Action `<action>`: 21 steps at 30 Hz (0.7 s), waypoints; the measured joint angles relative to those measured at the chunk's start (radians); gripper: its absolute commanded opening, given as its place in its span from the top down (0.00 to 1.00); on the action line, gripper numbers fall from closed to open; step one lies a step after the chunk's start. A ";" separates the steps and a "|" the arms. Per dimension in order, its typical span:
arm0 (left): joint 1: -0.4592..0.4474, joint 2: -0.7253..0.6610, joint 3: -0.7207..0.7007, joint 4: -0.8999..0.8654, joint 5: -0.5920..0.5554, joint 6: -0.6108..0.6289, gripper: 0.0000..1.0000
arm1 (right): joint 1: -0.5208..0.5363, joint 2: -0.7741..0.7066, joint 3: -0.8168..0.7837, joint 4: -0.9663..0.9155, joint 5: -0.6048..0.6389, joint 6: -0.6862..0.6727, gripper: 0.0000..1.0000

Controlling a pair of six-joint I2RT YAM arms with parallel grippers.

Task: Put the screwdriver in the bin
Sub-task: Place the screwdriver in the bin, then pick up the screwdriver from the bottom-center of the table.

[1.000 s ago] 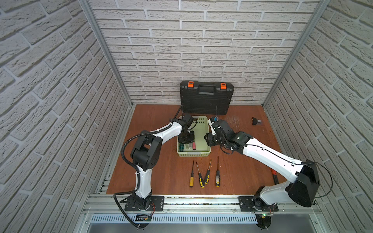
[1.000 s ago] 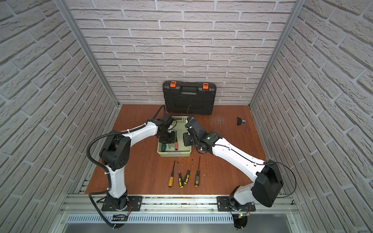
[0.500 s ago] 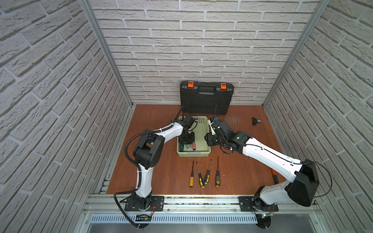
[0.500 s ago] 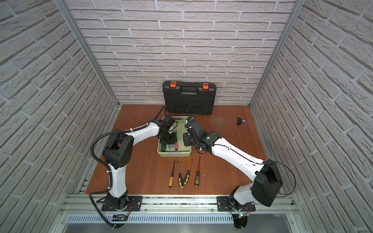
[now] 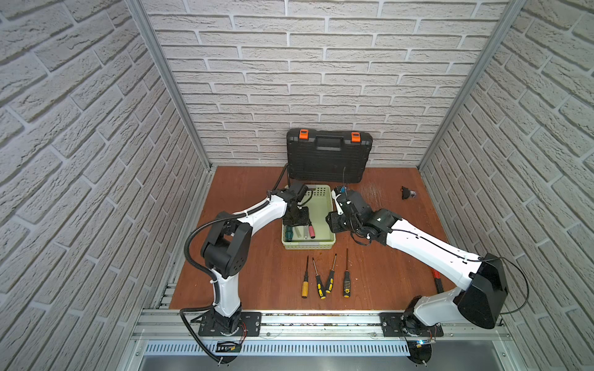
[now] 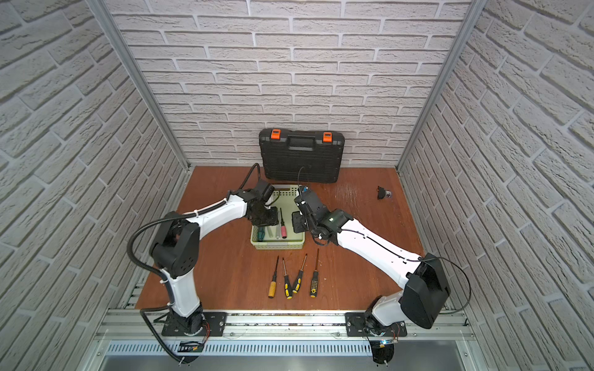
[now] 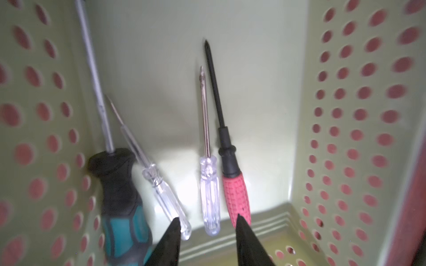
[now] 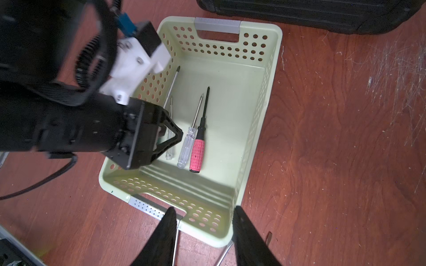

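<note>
Bin (image 5: 308, 245) sat mid-table (image 5: 257, 273), in front of the black toolcase (image 5: 328, 157), which stood against the back wall. Left gripper (image 7: 207, 226) was down inside the bin near its front end, jaws parted and clamped on nothing. Seen from the left wrist, the butt of the clear-handled screwdriver (image 7: 208, 195) showed in the gap between the fingertips (image 7: 175, 230). That screwdriver lay flat on the bin floor; could not tell whether either finger touched it. Just beside it, nearly parallel, lay a pink-handled screwdriver (image 7: 236, 195) with a black shaft, the two handles close or touching. Farther toward the left arm's side were a slimmer clear screwdriver (image 7: 166, 195) and a teal-and-black screwdriver (image 7: 122, 202), the latter along the perforated side wall. All four pointed their tips toward the toolcase end. Right gripper (image 8: 204, 210) hung by the bin's front corner on the right arm's side, jaws apart, nothing between them. In both top views a row of four more screwdrivers (image 5: 329, 282) lay on the table in front of the bin, handles toward the arm bases and well clear of either gripper. A small dark object (image 5: 406, 192) sat alone near the far right of the table; too small to identify.
</note>
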 measured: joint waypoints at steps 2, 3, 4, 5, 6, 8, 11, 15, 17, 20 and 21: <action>0.000 -0.079 -0.043 0.034 -0.004 0.000 0.59 | 0.000 0.000 0.008 -0.018 0.003 0.000 0.57; 0.000 -0.116 -0.062 0.047 -0.005 0.000 0.58 | 0.000 0.000 0.012 -0.029 0.006 0.000 0.58; 0.000 -0.142 -0.077 0.058 -0.006 0.001 0.59 | 0.000 -0.002 0.013 -0.038 0.011 0.000 0.57; 0.000 -0.169 -0.092 0.066 -0.006 0.003 0.59 | 0.000 -0.004 0.013 -0.048 0.018 0.002 0.57; 0.000 -0.192 -0.107 0.069 -0.005 0.006 0.58 | 0.000 -0.008 0.013 -0.062 0.023 0.007 0.58; 0.000 -0.232 -0.135 0.069 -0.004 0.015 0.57 | 0.000 -0.018 0.013 -0.090 0.035 0.018 0.57; 0.000 -0.314 -0.200 0.062 -0.004 0.036 0.55 | 0.000 -0.045 0.008 -0.141 0.043 0.043 0.57; 0.000 -0.449 -0.269 0.009 -0.023 0.054 0.49 | 0.008 -0.091 -0.046 -0.209 0.045 0.098 0.56; 0.000 -0.514 -0.290 -0.010 -0.037 0.056 0.47 | 0.016 -0.108 -0.086 -0.244 0.045 0.137 0.54; -0.002 -0.613 -0.340 -0.023 -0.051 0.056 0.43 | 0.049 -0.126 -0.146 -0.297 0.044 0.195 0.53; -0.005 -0.644 -0.363 -0.022 -0.053 0.057 0.42 | 0.064 -0.127 -0.164 -0.311 0.043 0.214 0.52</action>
